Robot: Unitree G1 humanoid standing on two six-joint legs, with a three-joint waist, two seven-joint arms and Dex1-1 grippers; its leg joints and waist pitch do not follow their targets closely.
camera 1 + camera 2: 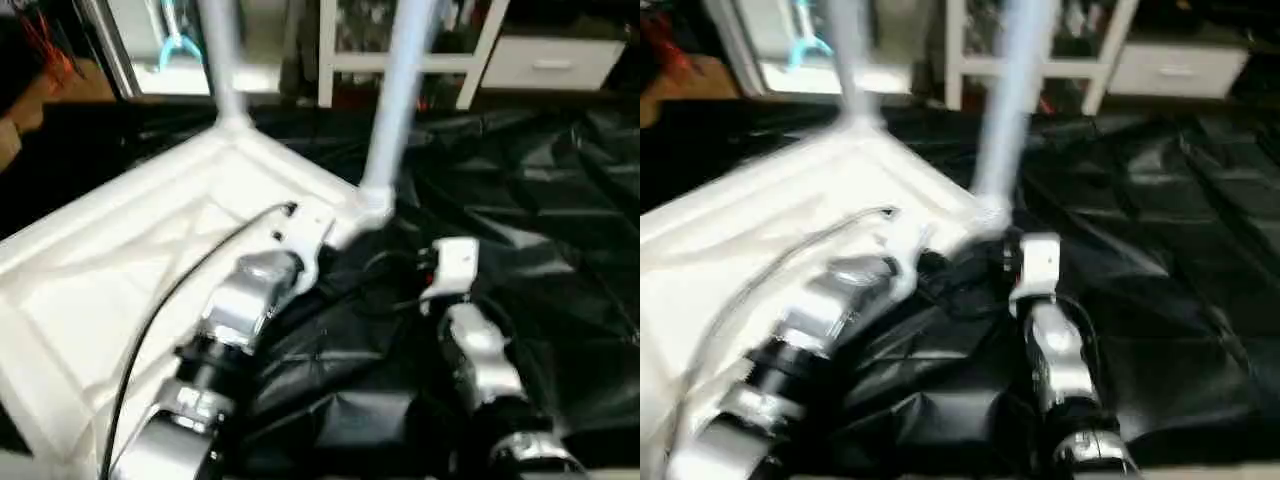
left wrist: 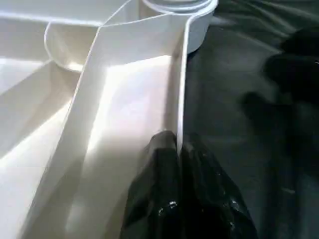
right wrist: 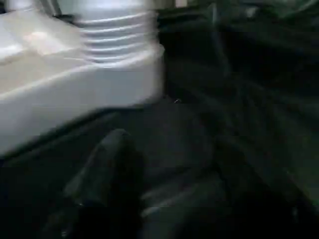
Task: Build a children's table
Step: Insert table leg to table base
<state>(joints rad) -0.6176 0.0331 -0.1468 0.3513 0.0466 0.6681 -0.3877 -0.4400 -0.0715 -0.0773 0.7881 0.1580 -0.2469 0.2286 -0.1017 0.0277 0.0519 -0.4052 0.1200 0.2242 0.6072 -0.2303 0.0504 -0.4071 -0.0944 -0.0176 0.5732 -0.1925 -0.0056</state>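
Note:
The children's table lies upside down on a black sheet, its white ribbed tabletop [image 1: 120, 270] taking up the left of the scene. Two white legs [image 1: 222, 60] [image 1: 398, 100] stand upright in its far corner sockets. My left gripper [image 2: 177, 144] is shut on the tabletop's thin rim wall [image 2: 180, 89], a short way from the nearer corner socket [image 1: 372, 205]. My right gripper [image 1: 398, 268] hovers low over the sheet just right of that socket, whose ridged collar [image 3: 119, 50] looms close in the right wrist view.
The crinkled black sheet [image 1: 540, 200] covers the floor to the right and front. White shelving with a drawer [image 1: 550, 60] stands at the back. A black cable [image 1: 170, 290] runs along my left forearm over the tabletop.

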